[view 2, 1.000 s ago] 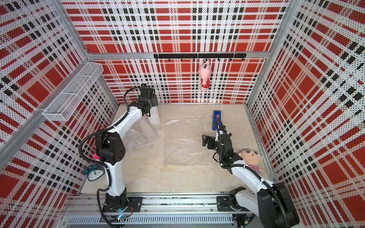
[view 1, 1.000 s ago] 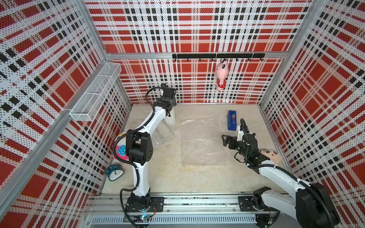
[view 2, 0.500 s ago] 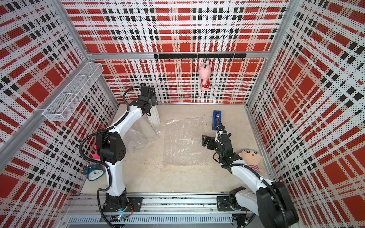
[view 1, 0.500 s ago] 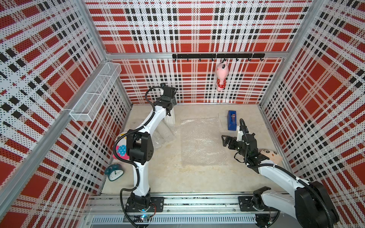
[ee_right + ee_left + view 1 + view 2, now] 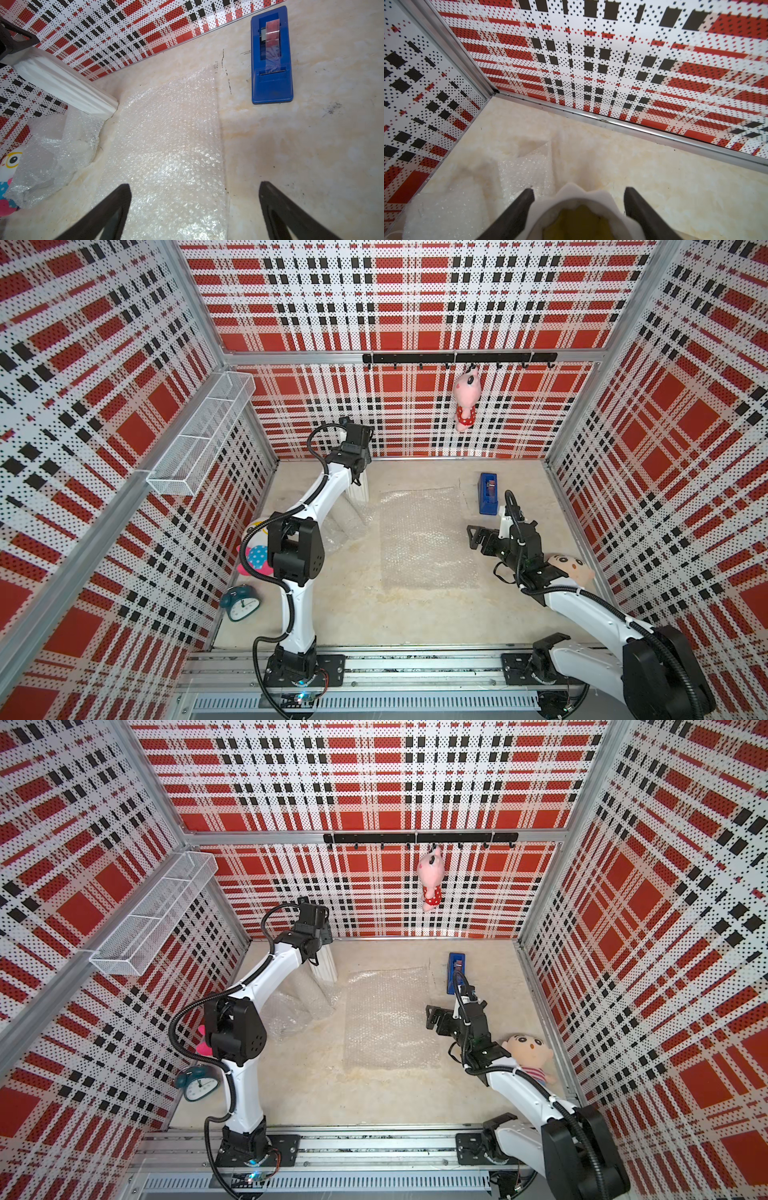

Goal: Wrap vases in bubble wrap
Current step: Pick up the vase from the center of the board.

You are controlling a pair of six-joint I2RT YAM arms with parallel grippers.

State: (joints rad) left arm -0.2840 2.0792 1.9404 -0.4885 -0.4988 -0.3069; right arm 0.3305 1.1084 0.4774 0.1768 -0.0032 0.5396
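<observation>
Closest to the front edge of the bench, a teal alarm clock [image 5: 241, 605] sits in the front-left corner. A bit further in, a black-haired doll [image 5: 528, 1052] lies at the right edge. A colourful plush [image 5: 254, 558] is at the left edge, half hidden by the left arm.

The right fingers [image 5: 112, 207] are spread wide with nothing between them, hanging over the right edge of the flat sheet of bubble wrap [image 5: 424, 539]. That sheet lies in the middle of the bench, running front to back. Just left of it is a crumpled heap of bubble wrap [image 5: 299, 1006]; can't tell what's inside, if anything.

Towards the back right, a blue tape dispenser [image 5: 488, 493] sits just past the sheet's far-right corner, not touching it.

Near the back-left corner is the tall white ribbed vase [image 5: 360, 491], foot down at the far end of the heap. The left fingers [image 5: 517, 212] are down over its scalloped mouth, one each side. Both look pressed against the outside of the rim, so they're pinching the vase at the top. Dead upright or slightly tilted, I can't say.

On the back wall a pink plush [image 5: 465, 406] hangs from a black hook rail [image 5: 415, 357]. A white wire basket [image 5: 199, 439] is mounted on the left wall.
</observation>
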